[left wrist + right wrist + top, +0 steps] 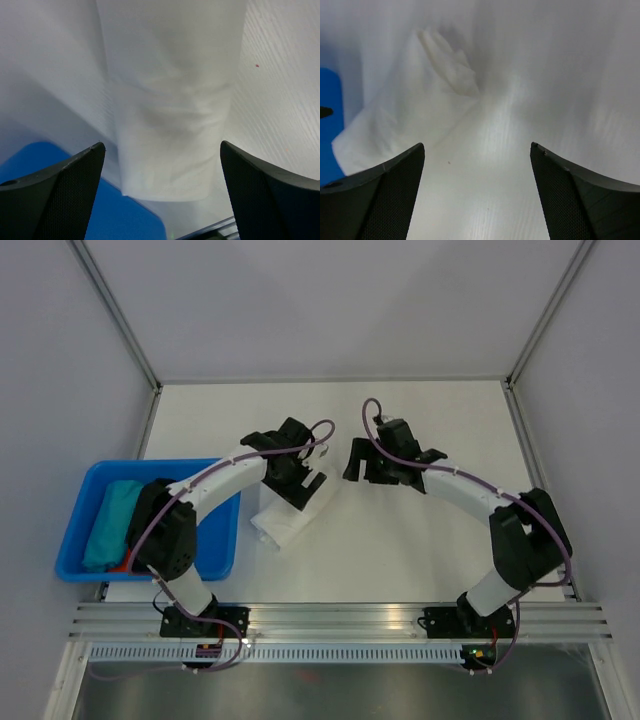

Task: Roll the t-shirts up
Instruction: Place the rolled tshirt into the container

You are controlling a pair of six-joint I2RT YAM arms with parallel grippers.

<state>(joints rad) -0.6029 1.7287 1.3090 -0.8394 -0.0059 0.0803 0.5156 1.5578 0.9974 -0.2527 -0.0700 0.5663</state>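
Observation:
A white t-shirt [283, 520] lies folded into a narrow roll on the table, right of the blue bin. My left gripper [305, 483] is open above its near end; in the left wrist view the cloth [172, 125] fills the space between the spread fingers [65, 190]. My right gripper [352, 462] is open and empty over bare table to the right of the shirt; its wrist view shows the shirt [415, 115] off to the left, beyond the left finger [380, 195].
A blue bin [215, 545] stands at the left of the table with a teal rolled cloth [112, 522] in it. White walls stand at the back and sides. An aluminium rail [340, 620] runs along the near edge.

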